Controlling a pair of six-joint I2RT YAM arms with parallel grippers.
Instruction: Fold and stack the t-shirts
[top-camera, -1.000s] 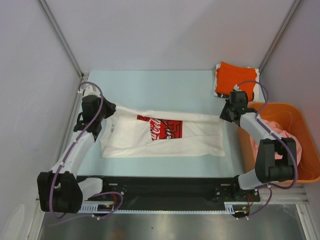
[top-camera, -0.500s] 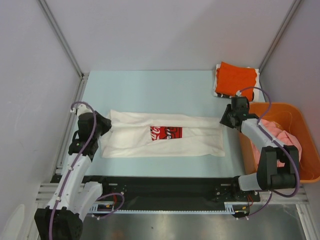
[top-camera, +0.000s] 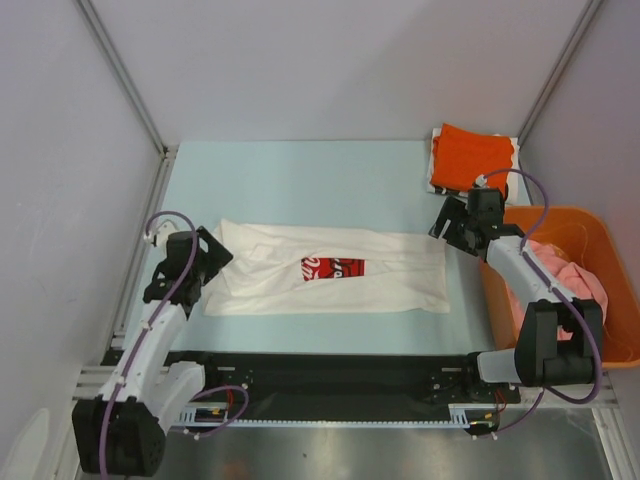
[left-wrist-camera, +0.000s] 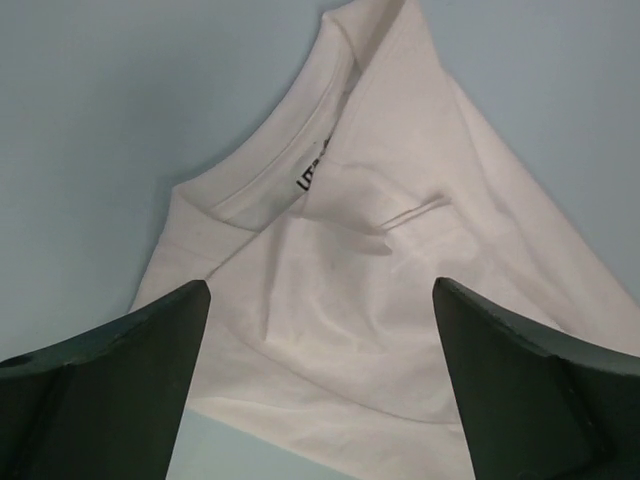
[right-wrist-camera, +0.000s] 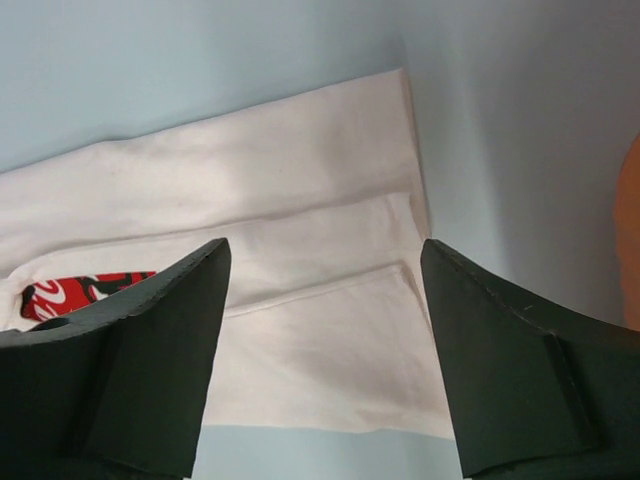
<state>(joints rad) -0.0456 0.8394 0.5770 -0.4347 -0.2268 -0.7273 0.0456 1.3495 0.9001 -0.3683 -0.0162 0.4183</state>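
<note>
- We see the white t-shirt (top-camera: 330, 272) folded into a long band on the tabletop (top-camera: 320, 185). Only a strip of its red-and-black print (top-camera: 333, 267) shows; the rest is folded under.
- The left end effector (left-wrist-camera: 315, 290) hangs over the white t-shirt's collar end, spread wide and gripping nothing. The collar label is half hidden.
- The right end effector (right-wrist-camera: 325, 250) gapes empty over its hem end.
- Past that hem end lie a folded orange t-shirt (top-camera: 470, 157) and an orange basket (top-camera: 612, 230). The right arm partly hides the pink t-shirt (top-camera: 568, 282) in the basket.
</note>
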